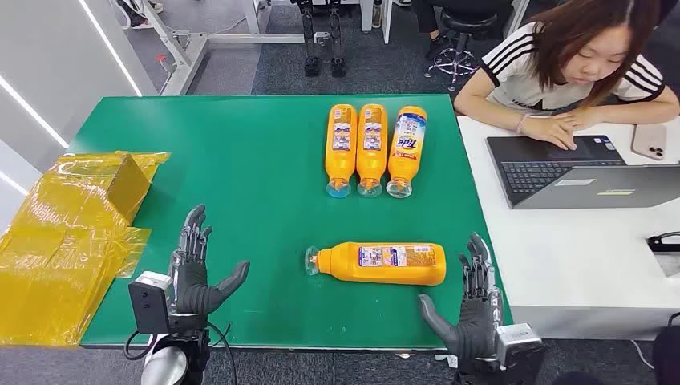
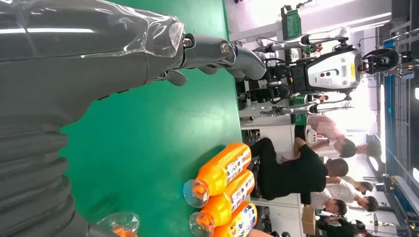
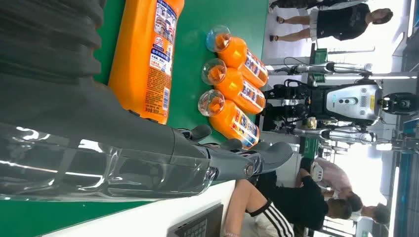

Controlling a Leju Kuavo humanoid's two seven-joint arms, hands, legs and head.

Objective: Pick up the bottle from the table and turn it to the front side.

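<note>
An orange bottle [image 1: 381,263] lies on its side on the green table [image 1: 240,160], clear cap pointing left, its fine-print back label up; the right wrist view shows this bottle [image 3: 146,54] too. My left hand [image 1: 195,273] hovers open near the front edge, well left of the bottle, its thumb [image 2: 217,52] stretched out. My right hand [image 1: 473,309] is open just right of the bottle's base, fingers [image 3: 257,158] spread, touching nothing.
Three more orange bottles [image 1: 373,148] lie side by side at the back of the table. Yellow plastic-wrapped packaging [image 1: 72,224] sits at the left edge. A person works at a laptop [image 1: 561,168] on the white desk [image 1: 561,257] to the right.
</note>
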